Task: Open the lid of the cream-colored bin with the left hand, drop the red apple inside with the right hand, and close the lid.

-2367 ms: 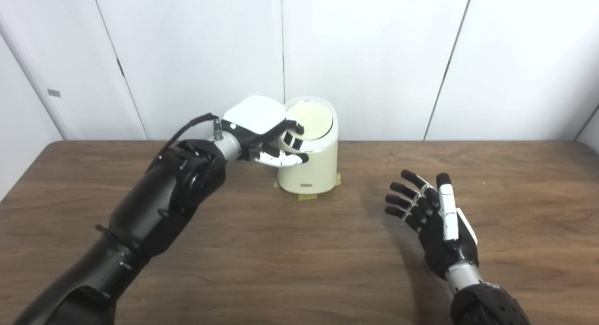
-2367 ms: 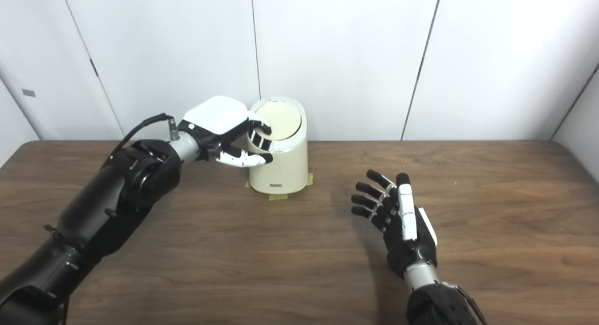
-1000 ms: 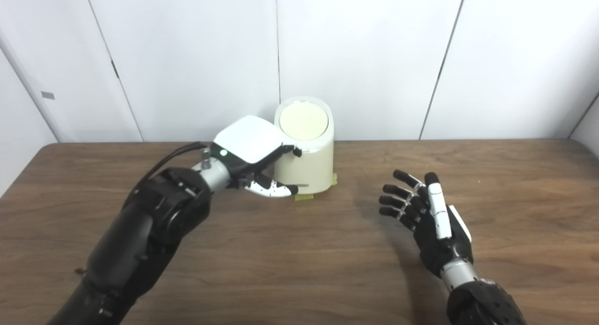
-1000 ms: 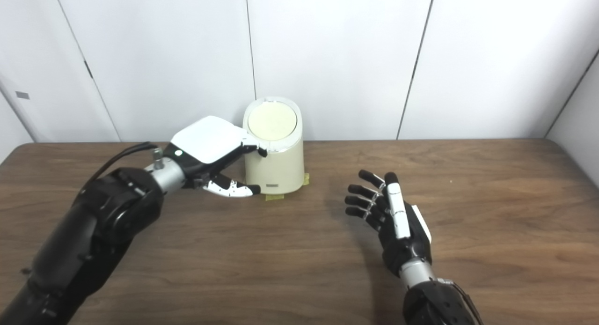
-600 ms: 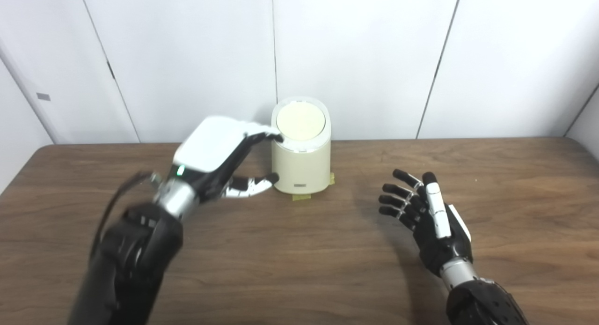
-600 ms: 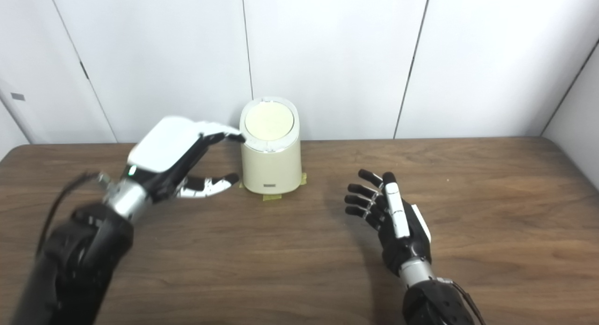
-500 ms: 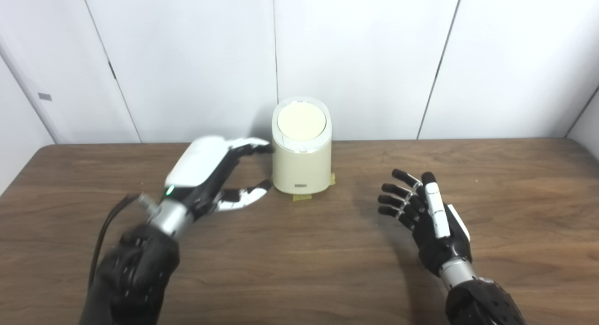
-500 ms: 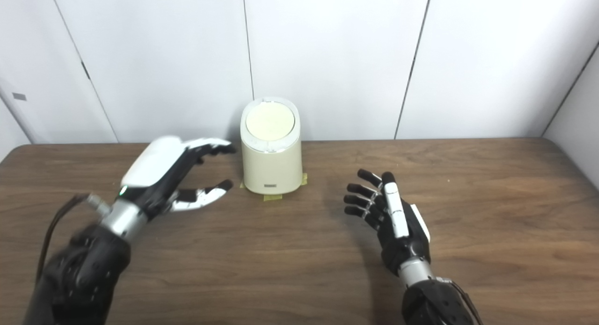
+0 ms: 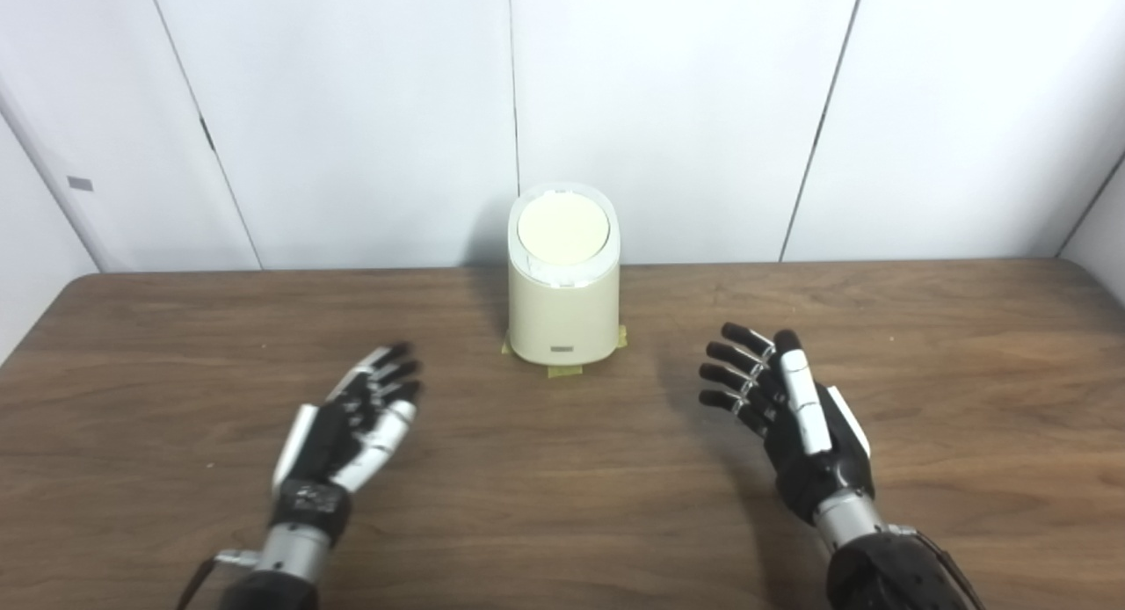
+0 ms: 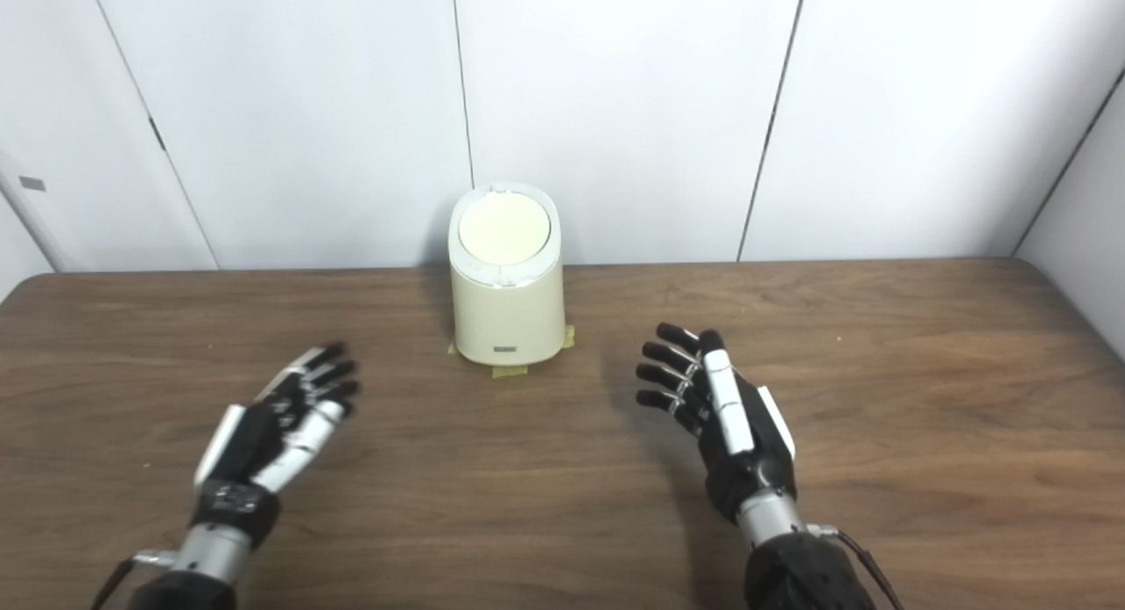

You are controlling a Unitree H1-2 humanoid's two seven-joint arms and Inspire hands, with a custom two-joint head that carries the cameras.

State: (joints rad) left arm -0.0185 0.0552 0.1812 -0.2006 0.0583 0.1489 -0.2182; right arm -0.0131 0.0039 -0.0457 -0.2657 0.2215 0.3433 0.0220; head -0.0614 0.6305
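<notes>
The cream-colored bin (image 9: pixel 563 289) stands upright at the back middle of the table, its round lid (image 9: pixel 562 229) lying flat and closed on top. No red apple shows anywhere in either view. My left hand (image 9: pixel 352 425) rests low over the table, front left of the bin and well apart from it, open with fingers spread and holding nothing. My right hand (image 9: pixel 791 412) hovers front right of the bin, palm turned inward, also open and holding nothing.
The brown wooden table (image 9: pixel 562 522) stretches wide on both sides of the bin. Yellow tape pieces (image 9: pixel 562 370) mark the bin's base. White wall panels (image 9: pixel 685 109) rise just behind the table's back edge.
My left hand has let go of the lid, pulled back from the bin and come down toward the table's front left. The lid has settled shut. The right hand has barely moved.
</notes>
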